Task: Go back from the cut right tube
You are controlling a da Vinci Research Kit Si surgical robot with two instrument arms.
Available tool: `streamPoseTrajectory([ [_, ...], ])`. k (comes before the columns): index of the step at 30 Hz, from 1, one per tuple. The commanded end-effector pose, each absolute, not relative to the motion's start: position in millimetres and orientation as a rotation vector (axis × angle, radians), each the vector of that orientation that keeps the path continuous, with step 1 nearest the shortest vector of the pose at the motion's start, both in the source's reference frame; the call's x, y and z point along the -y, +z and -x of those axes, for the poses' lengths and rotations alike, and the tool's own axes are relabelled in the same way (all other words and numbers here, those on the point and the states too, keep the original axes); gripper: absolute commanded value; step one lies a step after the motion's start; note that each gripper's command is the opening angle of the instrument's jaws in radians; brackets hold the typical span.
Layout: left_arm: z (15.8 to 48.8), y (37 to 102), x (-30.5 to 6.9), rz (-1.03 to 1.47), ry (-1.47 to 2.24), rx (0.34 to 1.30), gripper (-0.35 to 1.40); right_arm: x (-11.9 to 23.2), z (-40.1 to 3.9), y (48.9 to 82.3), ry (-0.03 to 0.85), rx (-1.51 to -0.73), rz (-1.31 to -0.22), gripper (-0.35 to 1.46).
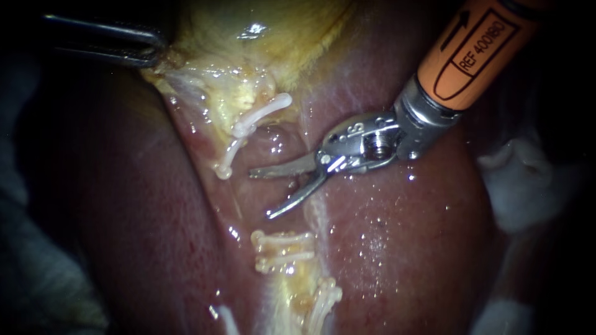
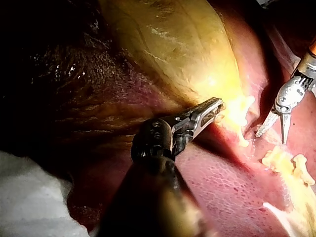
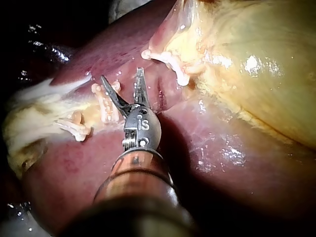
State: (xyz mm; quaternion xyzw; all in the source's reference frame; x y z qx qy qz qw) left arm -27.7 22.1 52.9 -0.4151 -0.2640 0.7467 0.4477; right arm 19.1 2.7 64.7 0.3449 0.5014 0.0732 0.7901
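Centre of endoscope view: cut tube (image 1: 280, 248) lies in the groove between liver (image 1: 403, 248) and gallbladder (image 1: 261, 37), divided into two ends w/ a bare wet gap between.

Lower end: short pale-yellow stump, crossed by two white lower clips (image 1: 282, 237) side by side.

Upper end: sits under the gallbladder neck and carries two longer white upper clips (image 1: 261, 115), set end to end at an angle.

Cannot tell whether this is the right or left tube. Further clips (image 1: 323, 298) sit on a strand lower down.

Right instrument (image 1: 261, 195): enters from upper right, orange shaft, metal wrist. Its two thin blades stand apart w/ nothing between them. Tips are over the gap, near the upper clips; no contact w/ either end visible. Right wrist view agrees: blades spread, tips just beside the clipped stump.

Left instrument (image 1: 155, 51): upper left, jaws clamped on gallbladder edge. Left wrist view shows yellow tissue held between both jaws.
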Motion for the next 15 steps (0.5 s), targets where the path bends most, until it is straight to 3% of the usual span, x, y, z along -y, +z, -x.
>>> streamPoseTrajectory([
  [1,27.7,52.9,-22.1,1.028,1.848,0.655,-0.35,-2.5,-18.7,64.4,0.177,-1.08,-0.711,1.26],
  [7,27.6,53.1,-22.3,1.029,1.849,0.656,-0.35,-0.8,-16.6,62.6,0.359,-1.06,-0.493,1.43],
  [11,27.2,53.3,-22.5,1.029,1.849,0.657,-0.35,0.2,-15.0,61.1,0.329,-1.029,-0.404,1.43],
  [15,27.1,53.5,-22.6,1.029,1.85,0.657,-0.35,0.5,-12.8,59.7,0.252,-0.943,-0.362,1.43],
])
